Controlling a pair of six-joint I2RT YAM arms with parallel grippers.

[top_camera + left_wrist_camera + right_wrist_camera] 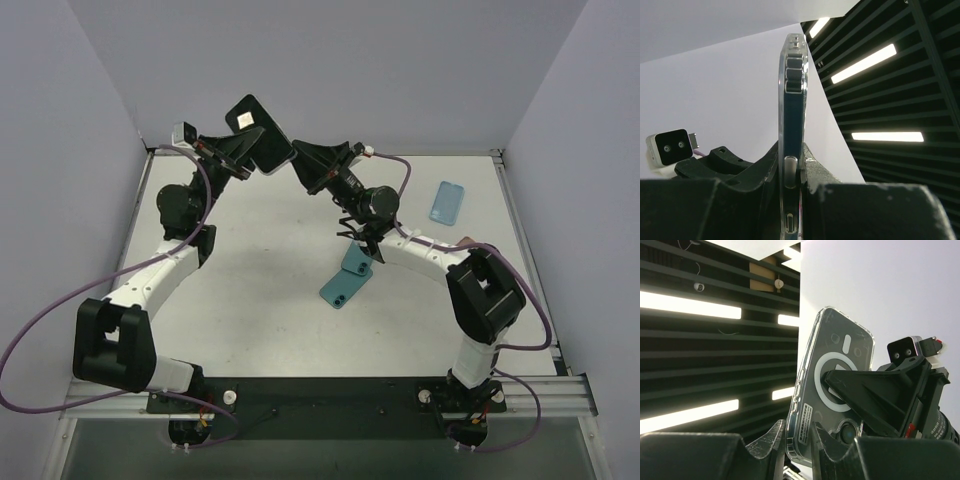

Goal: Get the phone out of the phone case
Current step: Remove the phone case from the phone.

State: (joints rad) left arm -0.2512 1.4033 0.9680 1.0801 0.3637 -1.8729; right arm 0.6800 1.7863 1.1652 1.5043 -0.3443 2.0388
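one: grey walls, white table (260, 260). where is the phone?
two: the phone (258, 133) is in its clear case (840, 345), up high over the far side.
one: who holds it?
two: the left gripper (791, 161) pinches one edge and the right gripper (799, 432) pinches another. two teal phone shapes (347, 281) lie below, and a blue one (447, 202) lies far right.

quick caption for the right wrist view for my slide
Left gripper and right gripper both clamp the clear-cased phone aloft, its ringed back facing the camera
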